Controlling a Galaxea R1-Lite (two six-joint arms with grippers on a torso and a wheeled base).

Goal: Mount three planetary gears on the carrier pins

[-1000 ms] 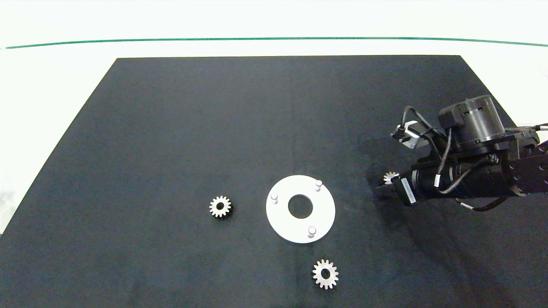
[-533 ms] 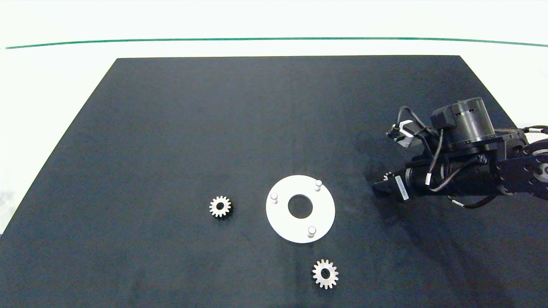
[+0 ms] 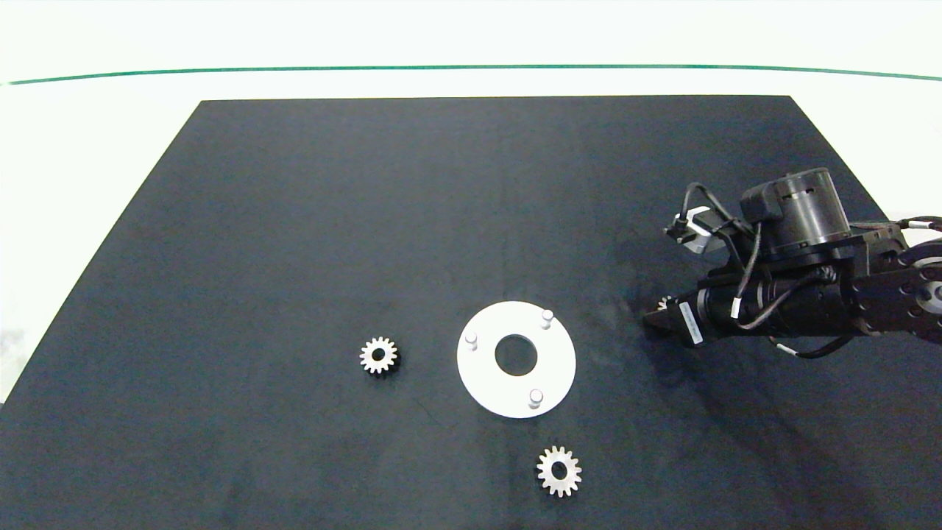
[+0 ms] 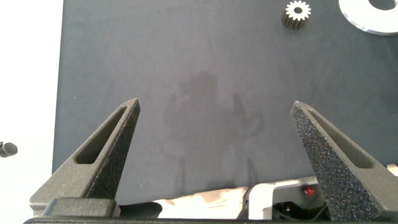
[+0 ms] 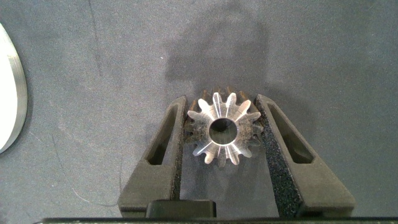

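**No readable text**

No words, nos., brands or signs can be read in any view. One small white label (image 3: pixel 687 319) is seen on the right arm (image 3: pixel 802 309) near its wrist in the head view; print is perhaps carried on it, but the marks are too small to be made out. A second white tag (image 3: pixel 750 311) is wrapped round a cable (image 3: pixel 765 265) on the same arm, w/ no legible chars. No lettering is seen on the white disc (image 3: pixel 559 361), the gears or the black mat (image 3: pixel 368 221). Nothing legible is shown in the L or R wrist views.
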